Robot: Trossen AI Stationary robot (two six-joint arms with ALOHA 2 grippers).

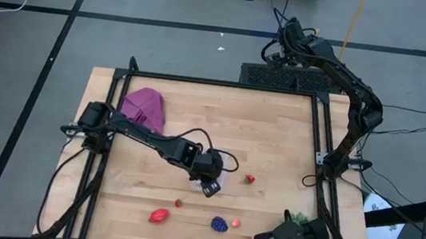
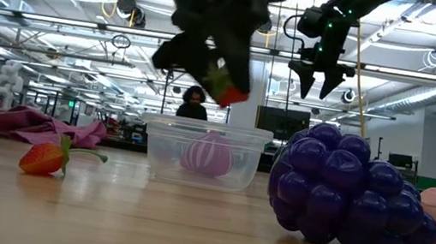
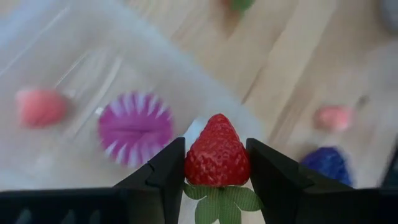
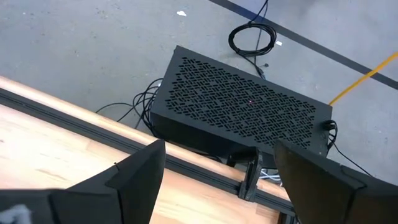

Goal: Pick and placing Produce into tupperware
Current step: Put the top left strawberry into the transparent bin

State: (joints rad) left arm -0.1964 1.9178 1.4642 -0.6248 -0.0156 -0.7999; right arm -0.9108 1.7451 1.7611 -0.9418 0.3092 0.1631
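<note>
No writing shows; left pincer (image 3: pixel 217 180) grips strawberry (image 3: pixel 217 152) above tupperware (image 2: pixel 203 153).

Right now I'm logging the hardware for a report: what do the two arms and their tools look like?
Both arms are dark, jointed, with black cables looped alongside. The left tool has two flat, angular black fingers. The right tool has the same broad, black, wedge-shaped fingers; green indicator lights glow near its wrist in the low view.
</note>
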